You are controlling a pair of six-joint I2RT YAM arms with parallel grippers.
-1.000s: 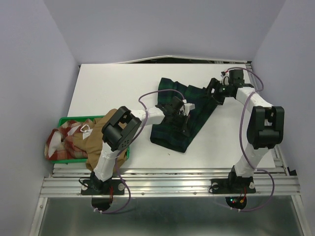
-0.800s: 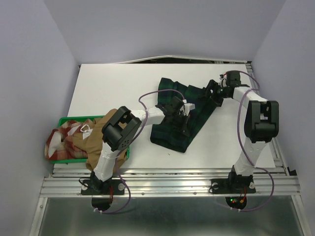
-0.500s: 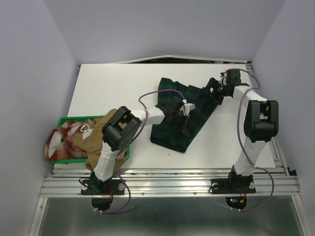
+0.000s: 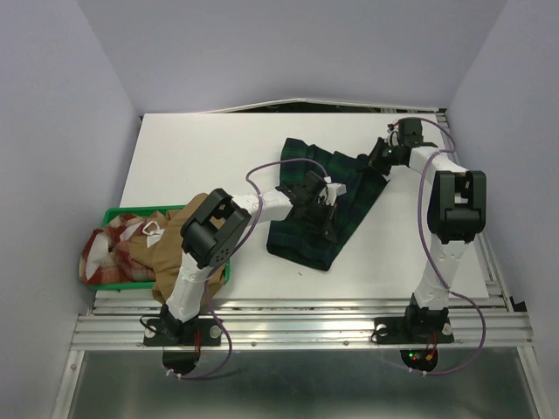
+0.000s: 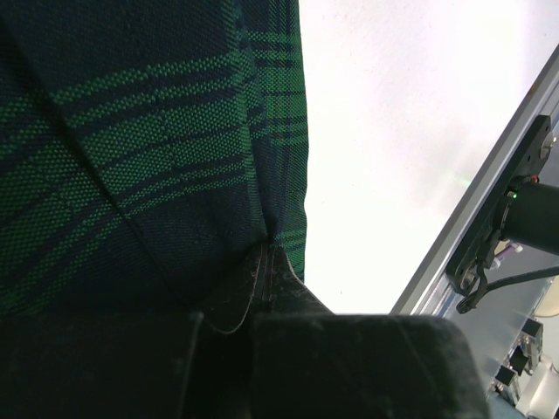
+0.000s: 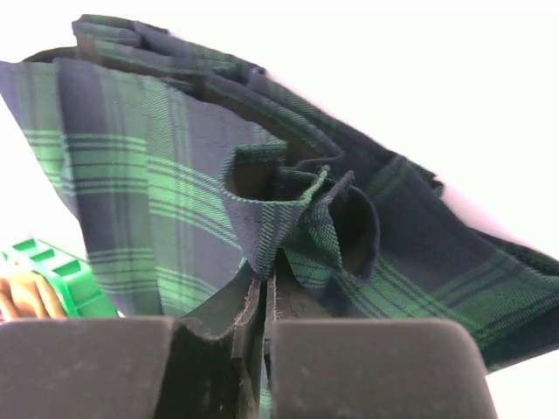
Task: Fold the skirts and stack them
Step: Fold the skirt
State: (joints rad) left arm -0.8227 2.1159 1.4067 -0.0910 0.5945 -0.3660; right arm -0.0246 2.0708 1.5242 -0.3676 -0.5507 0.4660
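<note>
The dark green-and-navy tartan skirt [image 4: 301, 237] lies bunched on the white table [image 4: 201, 157], right of centre. My left gripper [image 4: 329, 225] rests on its middle; in the left wrist view the jaws [image 5: 266, 255] are shut on a fold of the tartan cloth [image 5: 148, 131]. My right gripper [image 4: 374, 166] is at the skirt's far right end, and in the right wrist view it [image 6: 267, 281] is shut on a puckered edge of the tartan [image 6: 131, 166]. The tan-brown skirt [image 4: 177, 247] and the red-and-cream checked skirt [image 4: 113, 251] sit heaped at the near left.
A green plastic tray [image 4: 122, 212] under the two heaped skirts overhangs the table's near-left corner; it also shows in the right wrist view as the green tray [image 6: 65, 281]. An aluminium rail [image 4: 306, 327] runs along the near edge, and purple walls close in both sides.
My right gripper has gone from open to shut, pinching the tartan skirt's right edge, and its wrist has shifted slightly back. The left arm has stayed still.
</note>
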